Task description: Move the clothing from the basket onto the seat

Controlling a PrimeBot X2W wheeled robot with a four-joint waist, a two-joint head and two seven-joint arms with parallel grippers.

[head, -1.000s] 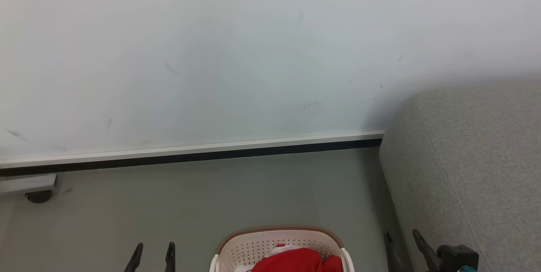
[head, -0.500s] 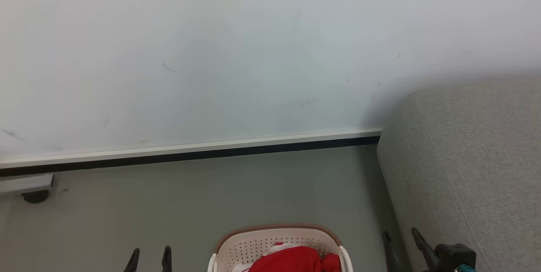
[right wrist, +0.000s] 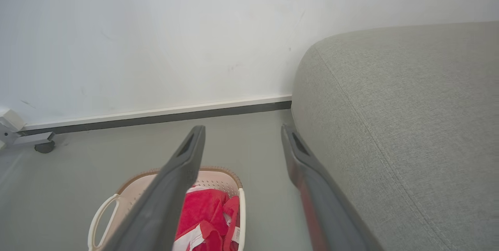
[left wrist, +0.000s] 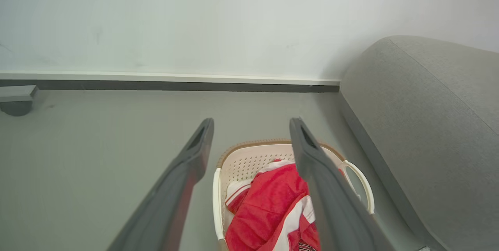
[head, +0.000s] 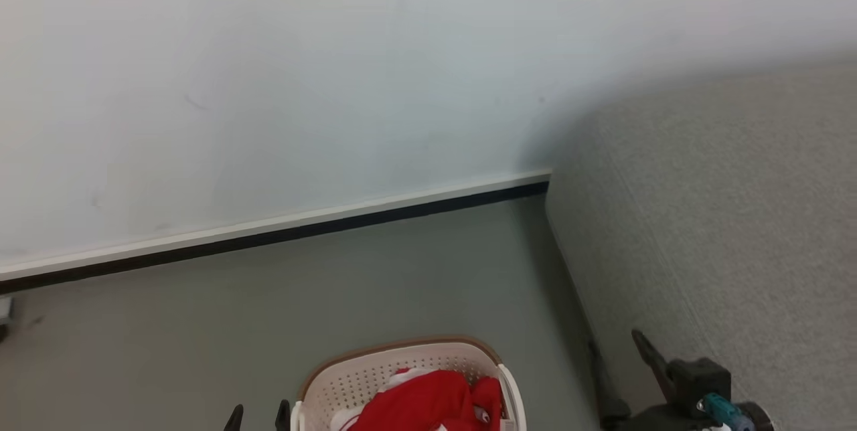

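Clothing (head: 428,404) bunched inside basket (head: 365,381), on floor (head: 268,297) at 6 o'clock. Seat (head: 723,230) at 3 o'clock, beside basket. Left end effector (head: 259,412) at 7 o'clock, spread, empty. Right end effector (head: 614,342) at 5 o'clock, spread, perhaps brushing seat.

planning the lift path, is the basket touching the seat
Apart. The head view shows a strip of bare floor between the basket and the seat; the left wrist view shows the same gap beside the basket's handle.
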